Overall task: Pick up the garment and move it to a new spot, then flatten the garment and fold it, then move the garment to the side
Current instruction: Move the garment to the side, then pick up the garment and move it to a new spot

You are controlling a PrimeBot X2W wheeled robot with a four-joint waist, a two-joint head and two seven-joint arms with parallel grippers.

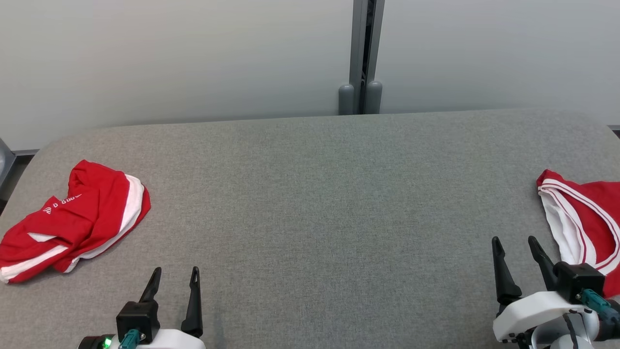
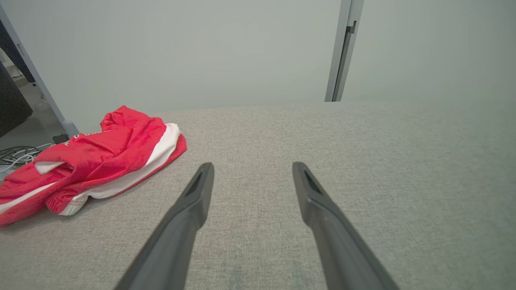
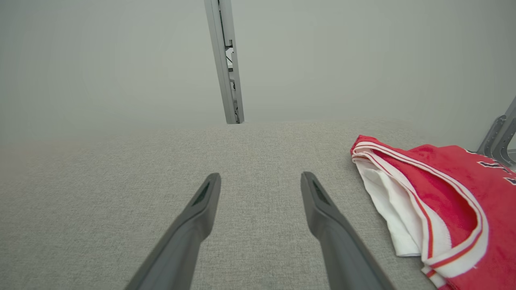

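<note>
My left gripper (image 1: 176,270) and right gripper (image 1: 513,240) sit low over the grey padded table (image 1: 315,194), both empty with fingers spread apart. A crumpled red garment (image 1: 82,218) lies near the table's left edge, well apart from my left gripper. A second red-and-white garment (image 1: 588,218) lies just beside my right gripper.

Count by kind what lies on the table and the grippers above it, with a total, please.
Garments, red and white: 2 (left garment, right garment)
Grippers, both open: 2 (left gripper, right gripper)
Total: 4
</note>
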